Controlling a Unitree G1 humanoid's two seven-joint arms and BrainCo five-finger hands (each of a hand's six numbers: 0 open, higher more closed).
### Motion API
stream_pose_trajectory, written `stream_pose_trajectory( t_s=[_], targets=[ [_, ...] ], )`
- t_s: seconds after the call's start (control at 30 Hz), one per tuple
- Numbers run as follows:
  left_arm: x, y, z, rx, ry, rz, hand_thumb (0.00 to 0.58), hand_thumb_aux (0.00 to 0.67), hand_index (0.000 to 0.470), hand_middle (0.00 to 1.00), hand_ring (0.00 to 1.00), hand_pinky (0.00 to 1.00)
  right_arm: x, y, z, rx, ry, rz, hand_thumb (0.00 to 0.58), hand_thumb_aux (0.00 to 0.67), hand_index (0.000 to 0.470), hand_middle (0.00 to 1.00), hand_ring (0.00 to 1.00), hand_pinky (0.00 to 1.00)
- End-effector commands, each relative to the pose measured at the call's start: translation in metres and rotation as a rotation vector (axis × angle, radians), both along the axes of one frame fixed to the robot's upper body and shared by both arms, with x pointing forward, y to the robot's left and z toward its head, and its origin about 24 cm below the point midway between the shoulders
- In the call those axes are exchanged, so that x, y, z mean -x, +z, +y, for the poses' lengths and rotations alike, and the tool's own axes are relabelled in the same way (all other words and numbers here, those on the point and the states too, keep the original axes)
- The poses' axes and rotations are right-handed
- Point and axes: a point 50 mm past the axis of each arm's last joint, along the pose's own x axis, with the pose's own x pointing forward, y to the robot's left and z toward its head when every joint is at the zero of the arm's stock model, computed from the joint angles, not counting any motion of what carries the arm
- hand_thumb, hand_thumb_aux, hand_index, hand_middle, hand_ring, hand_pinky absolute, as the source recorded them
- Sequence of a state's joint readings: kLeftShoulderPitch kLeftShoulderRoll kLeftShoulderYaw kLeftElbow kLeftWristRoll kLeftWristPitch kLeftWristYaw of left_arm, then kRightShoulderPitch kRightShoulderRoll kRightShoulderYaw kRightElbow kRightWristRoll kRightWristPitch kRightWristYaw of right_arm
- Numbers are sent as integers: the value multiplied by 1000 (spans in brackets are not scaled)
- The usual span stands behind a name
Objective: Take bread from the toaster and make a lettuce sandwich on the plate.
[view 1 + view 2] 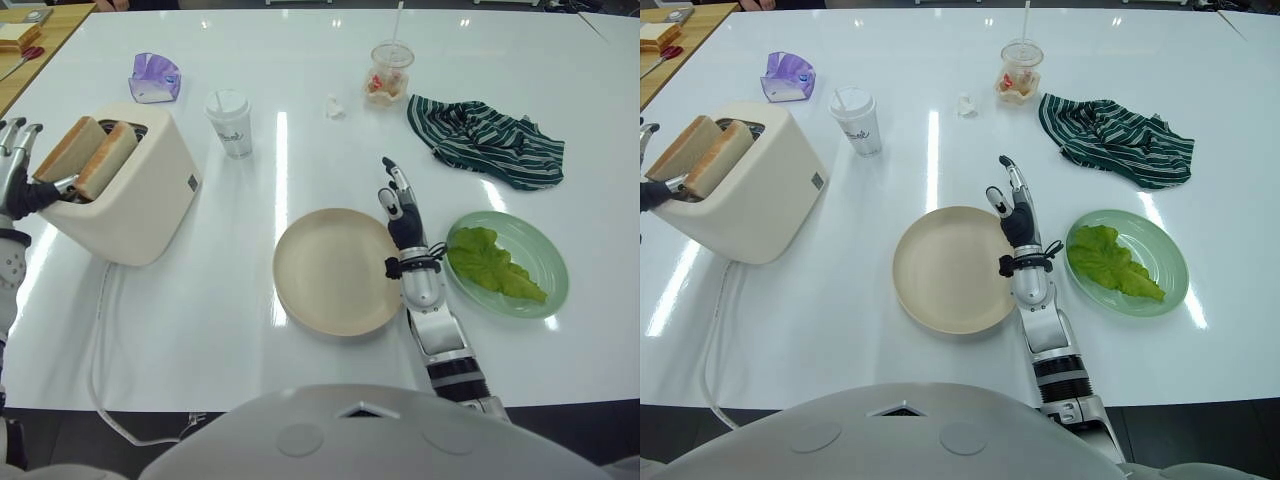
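Two bread slices (105, 160) stand upright in the toaster (140, 205), far left. L hand (15, 178) is right against the outer slice; it isn't gripping. R hand (403, 218) is held above the table, fingers (396, 176) straight, holding nothing, btwn the beige plate (335, 280) & the green dish (545, 255) w/ lettuce (495, 262).
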State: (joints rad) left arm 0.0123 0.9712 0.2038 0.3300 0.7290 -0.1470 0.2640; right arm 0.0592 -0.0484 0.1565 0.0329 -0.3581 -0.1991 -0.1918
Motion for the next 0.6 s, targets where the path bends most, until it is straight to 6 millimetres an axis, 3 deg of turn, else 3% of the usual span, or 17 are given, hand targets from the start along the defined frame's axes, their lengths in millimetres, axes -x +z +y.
stream_pose_trajectory(
  t_s=[0.03,0.07,0.3,0.47,0.6],
  targets=[
    [-3,-8,-7,68,-44,55,571,586,411,0,0,0,0,-1,2,2,-5,10,0,0,0,0,0,0],
    [-3,-10,-8,91,-54,66,580,670,470,0,0,0,0,-2,2,3,-5,11,0,0,0,0,0,0],
    [-3,-17,-16,211,-110,43,580,670,470,0,0,0,1,-3,3,7,-5,14,0,0,0,0,0,0],
    [-4,-7,-17,228,-123,-45,580,670,470,0,0,0,0,-4,4,10,-3,15,0,0,0,0,0,0],
    [-2,11,-18,222,-143,-173,580,670,470,0,0,0,0,-5,4,10,-3,15,0,0,0,0,0,0]
  ],
)
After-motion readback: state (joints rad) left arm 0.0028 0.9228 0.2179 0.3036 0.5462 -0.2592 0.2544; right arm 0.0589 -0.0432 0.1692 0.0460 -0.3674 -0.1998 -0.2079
